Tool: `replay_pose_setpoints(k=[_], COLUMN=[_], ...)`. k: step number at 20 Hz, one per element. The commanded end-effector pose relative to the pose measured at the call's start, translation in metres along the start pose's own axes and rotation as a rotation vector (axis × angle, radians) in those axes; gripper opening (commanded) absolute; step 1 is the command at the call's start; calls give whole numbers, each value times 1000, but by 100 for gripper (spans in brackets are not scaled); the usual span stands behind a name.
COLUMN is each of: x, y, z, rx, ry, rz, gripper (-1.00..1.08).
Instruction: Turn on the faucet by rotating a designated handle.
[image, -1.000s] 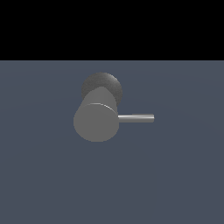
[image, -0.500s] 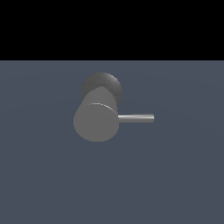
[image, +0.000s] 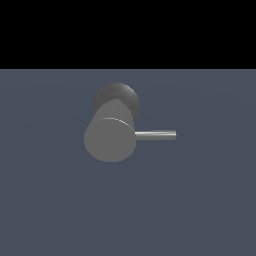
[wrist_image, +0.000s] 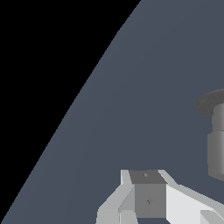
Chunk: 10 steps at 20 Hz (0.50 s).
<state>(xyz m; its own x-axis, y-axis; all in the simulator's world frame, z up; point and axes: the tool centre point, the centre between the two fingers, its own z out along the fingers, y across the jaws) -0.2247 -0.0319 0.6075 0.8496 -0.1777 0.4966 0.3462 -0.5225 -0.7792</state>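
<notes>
Your gripper (wrist_image: 148, 205) sits well off the faucet (image: 111, 134), can't tell if it's open, so the handle (image: 156, 134) is untouched.

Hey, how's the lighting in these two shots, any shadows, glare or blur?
Exterior view: flat, even light, no cast shadows; faint highlight along the handle and the faucet rim; edges sharp. Wrist view: also shadowless and sharp; the gripper is cropped at the frame edge.
</notes>
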Motion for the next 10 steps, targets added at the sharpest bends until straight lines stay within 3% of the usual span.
replay_pose_setpoints(k=[1,10], x=[6,34], y=[2,29], z=[-10,-63], rx=[58,342], ry=[41,258], rz=[9,85], gripper=[-100,-100])
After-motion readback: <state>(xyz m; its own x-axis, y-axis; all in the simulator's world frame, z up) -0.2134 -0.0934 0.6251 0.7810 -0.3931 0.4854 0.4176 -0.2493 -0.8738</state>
